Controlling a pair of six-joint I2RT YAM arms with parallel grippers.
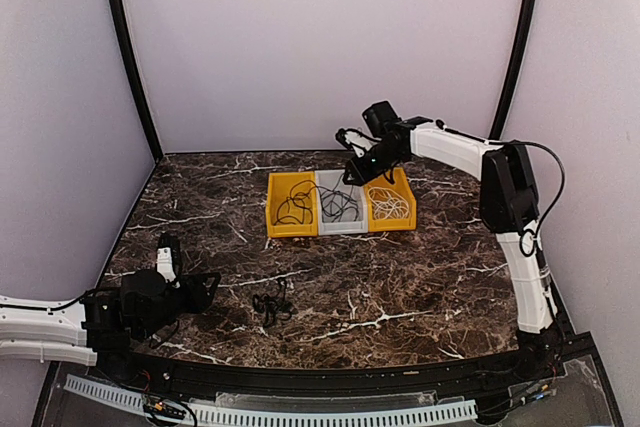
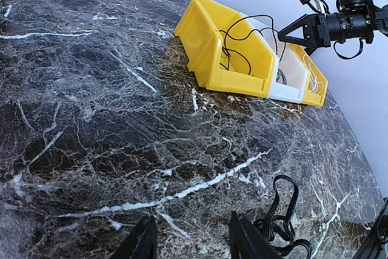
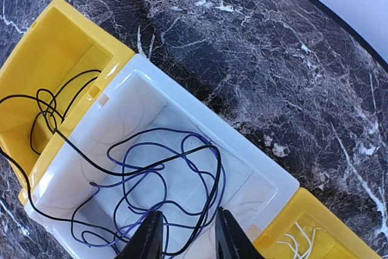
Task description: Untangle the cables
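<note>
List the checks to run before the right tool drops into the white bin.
1. Right tool over white bin: ok.
2. Right tool open and empty: ok.
3. Black cable wholly inside left yellow bin: not ok, it trails over the wall into the white bin, across the bluish cable.
4. Those two cables unknotted: cannot tell.
5. White cable alone in right yellow bin: ok.
6. Left tool away from bins: ok, open, beside black bundle on table.
</note>
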